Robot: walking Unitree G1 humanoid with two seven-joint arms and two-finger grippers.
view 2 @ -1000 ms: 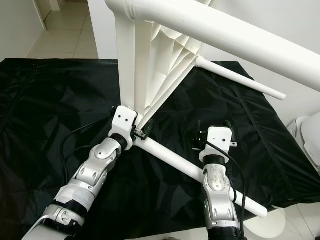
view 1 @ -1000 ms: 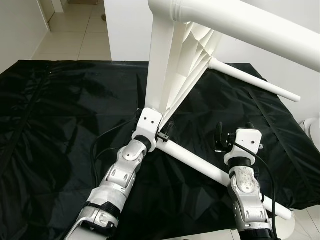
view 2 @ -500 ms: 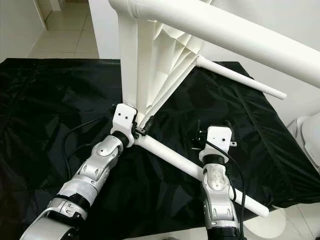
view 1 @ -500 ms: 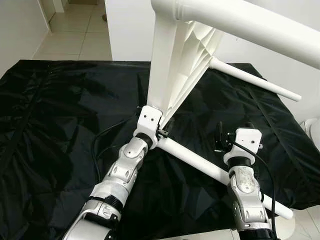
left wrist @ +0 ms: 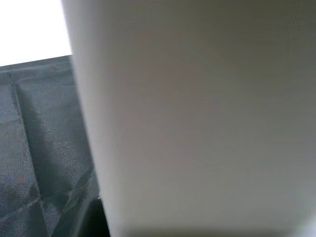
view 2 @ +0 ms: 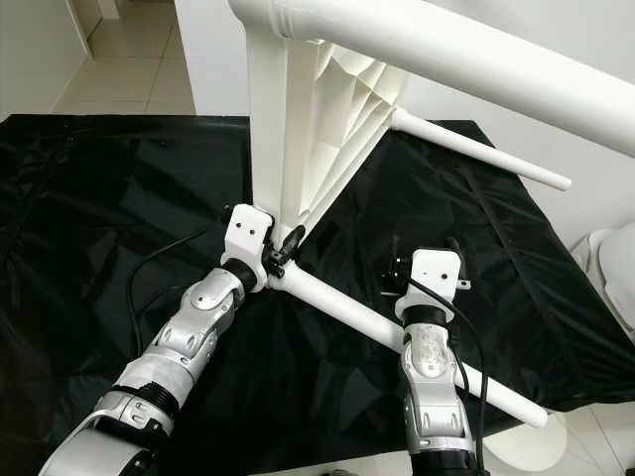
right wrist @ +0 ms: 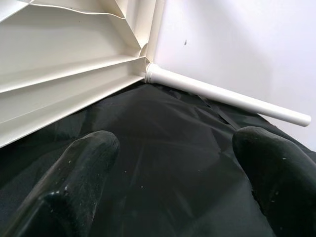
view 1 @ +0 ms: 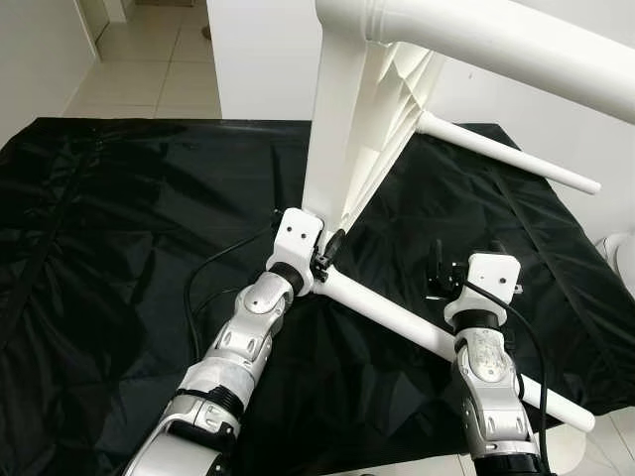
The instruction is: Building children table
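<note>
Our two arms are jointed silver metal, each ending in a white boxy wrist block (view 1: 298, 236) dotted with small dark screws. From that block, a black cable (view 1: 213, 273) loops back along the left arm (another runs down the right). Beyond it, rounded matte-black fingers (right wrist: 86, 163).

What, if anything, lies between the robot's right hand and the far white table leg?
Nothing visible does. The right hand is open above bare black cloth, and the far white table leg lies ahead across that cloth, joined to the ribbed tabletop.
</note>
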